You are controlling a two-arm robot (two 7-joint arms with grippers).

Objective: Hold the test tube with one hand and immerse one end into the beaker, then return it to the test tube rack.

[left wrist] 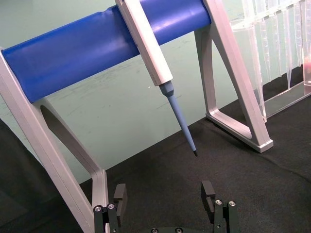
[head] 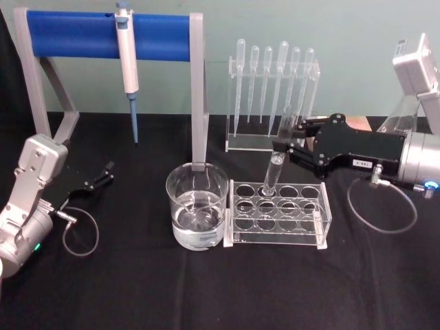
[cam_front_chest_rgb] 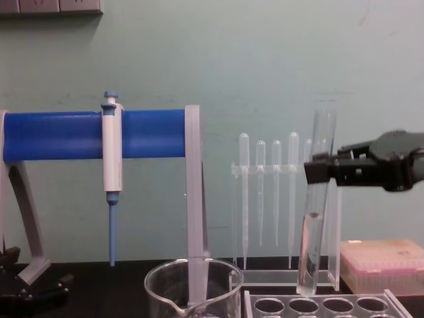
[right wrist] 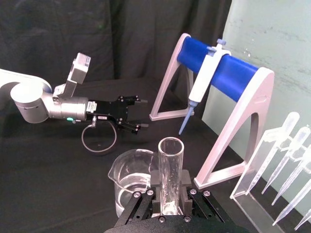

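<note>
Test tube [head: 273, 170], upper part clamped in right end effector [head: 284, 141], bottom above rack [head: 326, 214].

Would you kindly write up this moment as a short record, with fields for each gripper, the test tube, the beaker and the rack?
right gripper: shut on the test tube, above the rack's back row
test tube: tilted slightly, lower end at the rack's top; whether it sits in a hole cannot be told
test tube rack: on the table, visible holes empty
beaker: just left of the rack, holding clear liquid, apart from the tube
left gripper: open, low at the left, idle
</note>
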